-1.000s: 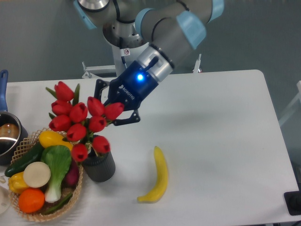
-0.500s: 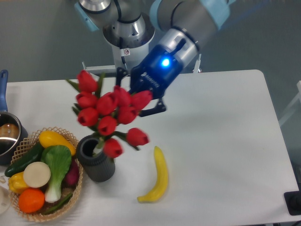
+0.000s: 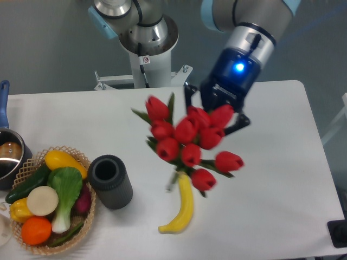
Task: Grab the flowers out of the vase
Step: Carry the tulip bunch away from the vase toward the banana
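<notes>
The flowers [image 3: 187,138], a bunch of red tulip buds with green stems and leaves, hang in the air above the table, clear of the vase and above the banana. My gripper [image 3: 214,116] is shut on the bunch from its upper right; the buds hide most of the fingers. The vase [image 3: 110,181], a short dark grey ribbed cylinder, stands upright and empty on the table to the lower left of the flowers, next to the basket.
A yellow banana [image 3: 181,203] lies on the table under the flowers. A wicker basket [image 3: 81,222] of vegetables and fruit stands at the left edge beside the vase. A blue-handled metal pot [image 3: 8,154] sits at the far left.
My gripper has lifted the flowers out of the vase and carried them up and to the right. The vase now stands empty.
</notes>
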Robot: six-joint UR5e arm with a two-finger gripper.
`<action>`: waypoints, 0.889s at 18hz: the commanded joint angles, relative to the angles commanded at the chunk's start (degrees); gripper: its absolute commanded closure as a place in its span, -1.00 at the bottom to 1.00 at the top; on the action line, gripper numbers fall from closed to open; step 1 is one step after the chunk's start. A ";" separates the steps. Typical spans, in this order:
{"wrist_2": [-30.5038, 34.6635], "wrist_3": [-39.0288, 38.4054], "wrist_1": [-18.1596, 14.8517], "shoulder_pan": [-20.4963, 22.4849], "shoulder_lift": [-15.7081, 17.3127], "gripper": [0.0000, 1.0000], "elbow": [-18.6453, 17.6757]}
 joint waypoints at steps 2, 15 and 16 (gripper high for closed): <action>4.38 3.00 -0.35 0.44 -0.97 1.00 -0.08; 37.26 20.49 -13.18 -0.34 -8.17 1.00 5.45; 39.28 20.59 -13.27 -1.04 -9.05 1.00 5.45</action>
